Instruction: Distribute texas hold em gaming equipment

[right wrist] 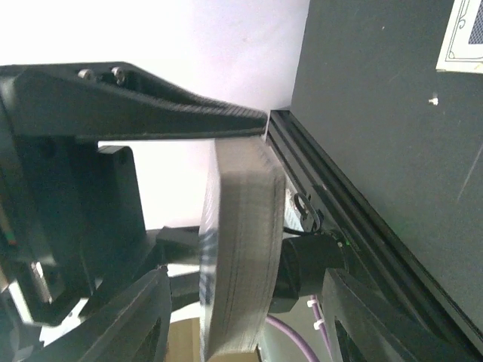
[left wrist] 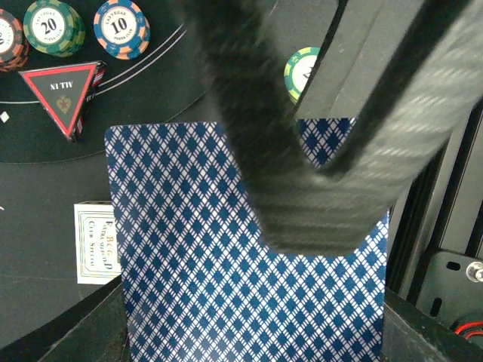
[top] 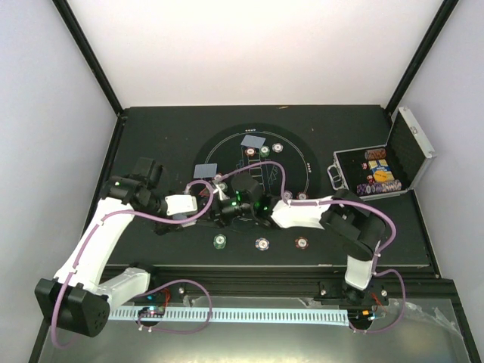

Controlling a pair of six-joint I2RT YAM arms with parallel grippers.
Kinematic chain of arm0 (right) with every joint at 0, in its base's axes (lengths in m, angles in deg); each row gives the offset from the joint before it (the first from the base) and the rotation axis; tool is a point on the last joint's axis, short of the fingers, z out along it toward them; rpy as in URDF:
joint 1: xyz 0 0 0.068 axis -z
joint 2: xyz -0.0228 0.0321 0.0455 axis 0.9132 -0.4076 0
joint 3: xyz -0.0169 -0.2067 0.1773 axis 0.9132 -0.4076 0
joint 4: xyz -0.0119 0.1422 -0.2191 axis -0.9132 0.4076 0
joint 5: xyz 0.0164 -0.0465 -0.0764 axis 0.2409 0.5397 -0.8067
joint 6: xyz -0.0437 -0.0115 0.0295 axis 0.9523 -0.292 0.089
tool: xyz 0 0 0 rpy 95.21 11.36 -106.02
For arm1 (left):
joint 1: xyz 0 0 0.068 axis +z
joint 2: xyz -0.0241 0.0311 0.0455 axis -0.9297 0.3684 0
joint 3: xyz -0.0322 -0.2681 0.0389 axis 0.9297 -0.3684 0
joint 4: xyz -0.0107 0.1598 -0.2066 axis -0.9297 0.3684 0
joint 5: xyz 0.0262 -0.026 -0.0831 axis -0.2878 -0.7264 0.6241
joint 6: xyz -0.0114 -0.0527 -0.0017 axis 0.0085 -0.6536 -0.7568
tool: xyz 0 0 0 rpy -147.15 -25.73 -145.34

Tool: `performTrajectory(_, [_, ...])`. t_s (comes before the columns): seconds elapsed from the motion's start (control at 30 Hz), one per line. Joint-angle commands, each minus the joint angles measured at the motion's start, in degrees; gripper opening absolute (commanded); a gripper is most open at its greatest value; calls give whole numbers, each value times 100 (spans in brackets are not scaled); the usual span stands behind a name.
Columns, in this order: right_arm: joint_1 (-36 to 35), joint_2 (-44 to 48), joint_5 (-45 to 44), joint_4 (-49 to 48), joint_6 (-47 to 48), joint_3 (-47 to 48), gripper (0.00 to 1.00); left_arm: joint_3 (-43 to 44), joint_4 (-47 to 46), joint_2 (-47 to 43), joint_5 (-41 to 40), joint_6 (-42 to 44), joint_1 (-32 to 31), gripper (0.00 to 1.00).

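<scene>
Nearby, metal case w/ chips

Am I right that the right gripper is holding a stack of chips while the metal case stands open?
Not quite: the right gripper is open around a deck of cards, not chips, as the right wrist view shows; the metal case does stand open.

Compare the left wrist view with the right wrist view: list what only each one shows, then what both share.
Left wrist only: the deck's blue diamond back, the red triangle marker, the 20 chip and 10 chip, and the right gripper's finger across the cards. Right wrist only: the deck's stacked edge, between the right gripper's open fingers. Both: apparently the same deck, the table's edge rail, and black table surface.
</scene>
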Motion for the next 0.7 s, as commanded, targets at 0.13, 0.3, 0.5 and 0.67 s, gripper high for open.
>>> performTrajectory(0.13, [-73,-466,65,35,-31,634,56,172,160,-121,210,87,3,2])
performTrajectory(0.3, [-65,-736,159,16,-90,747,54,189,163,-114,198,105,-5,2])
performTrajectory(0.5, [59,-819,222,-253,-184,370,46,220,171,-86,158,88,-5,1])
performTrajectory(0.67, [201,-664,241,-465,-226,-27,41,220,121,-78,140,88,-5,1])
